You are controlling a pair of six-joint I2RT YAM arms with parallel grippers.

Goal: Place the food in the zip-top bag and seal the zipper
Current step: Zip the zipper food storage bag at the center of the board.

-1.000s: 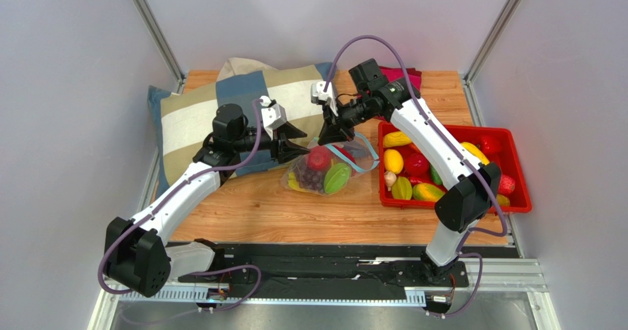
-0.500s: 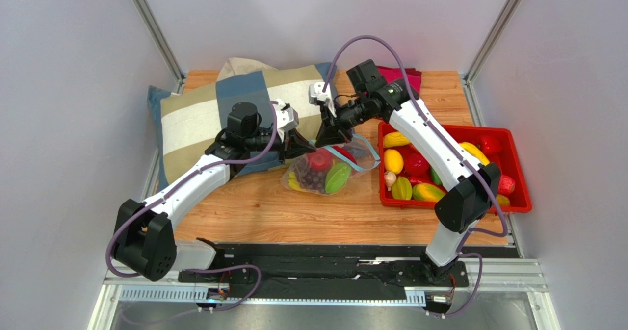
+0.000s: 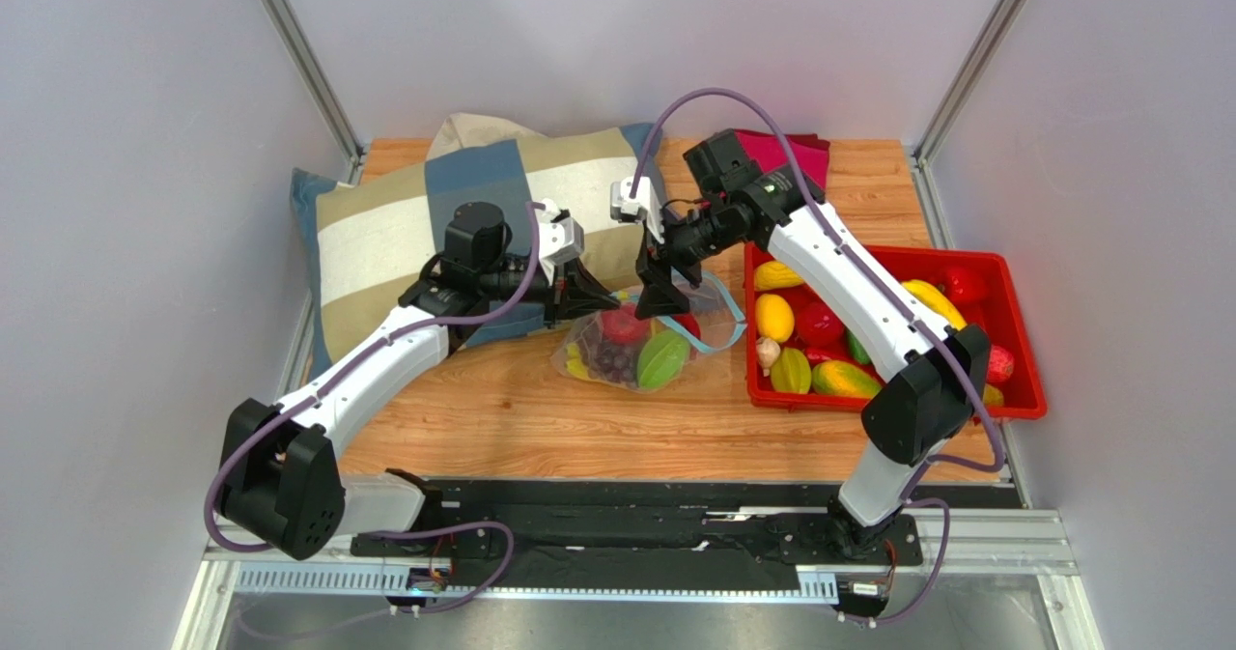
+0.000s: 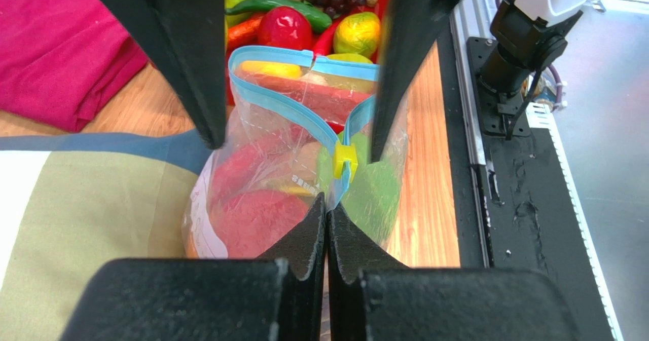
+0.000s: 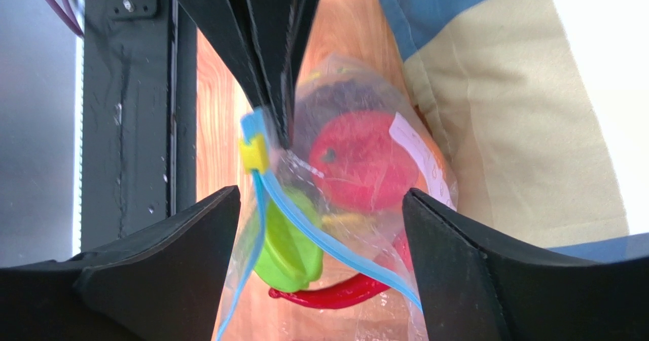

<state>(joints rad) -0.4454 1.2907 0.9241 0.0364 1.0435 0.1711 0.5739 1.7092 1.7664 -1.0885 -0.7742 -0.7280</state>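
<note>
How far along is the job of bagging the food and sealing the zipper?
Done: apple and green star fruit sit in the zip-top bag. In hand: the left hand is shut on the bag's corner beside the yellow slider; the right hand is open around the mouth. Left: the zipper gapes unsealed; more food lies in the red tray.

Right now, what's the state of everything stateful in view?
left gripper: shut, pinching the zip-top bag at its mouth corner beside the yellow slider.
right gripper: open, fingers straddling the bag mouth, gripping nothing.
zip-top bag: held up by its mouth corner, loaded with food.
zipper: unsealed, its two strips apart.
red tray: holds more toy fruit.
</note>
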